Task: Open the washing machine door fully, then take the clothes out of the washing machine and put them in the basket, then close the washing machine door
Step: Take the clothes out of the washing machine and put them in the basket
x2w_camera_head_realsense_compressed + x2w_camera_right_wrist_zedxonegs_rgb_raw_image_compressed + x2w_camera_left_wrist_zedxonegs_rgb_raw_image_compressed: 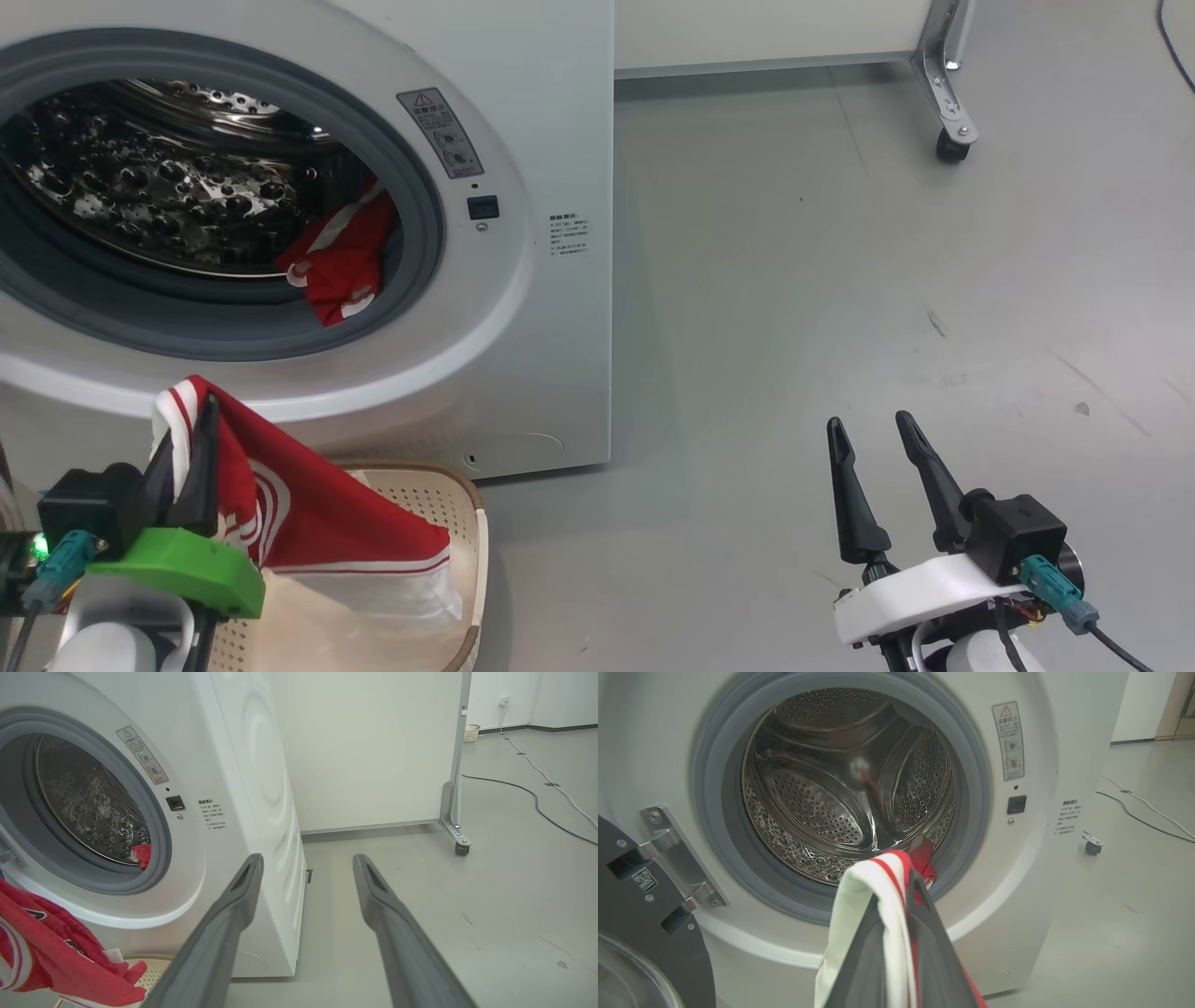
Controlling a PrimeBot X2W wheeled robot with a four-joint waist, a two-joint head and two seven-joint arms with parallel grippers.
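The white washing machine (541, 308) stands with its mouth uncovered. Its black-rimmed door (640, 924) is swung aside at the lower left of the left wrist view. My left gripper (191, 434) is shut on a red and white garment (317, 513), which hangs over the cream basket (478, 551) in front of the machine. The same cloth (859, 900) drapes over the fingers in the left wrist view. Another red piece of clothes (341, 266) lies at the drum's front lip. My right gripper (873, 429) is open over bare floor to the right, holding nothing.
A wheeled partition's caster (952, 145) stands at the back right. Cables (537, 800) run across the far floor, and a small pale basket (472, 732) sits by the far wall. Open grey floor stretches to the right of the machine.
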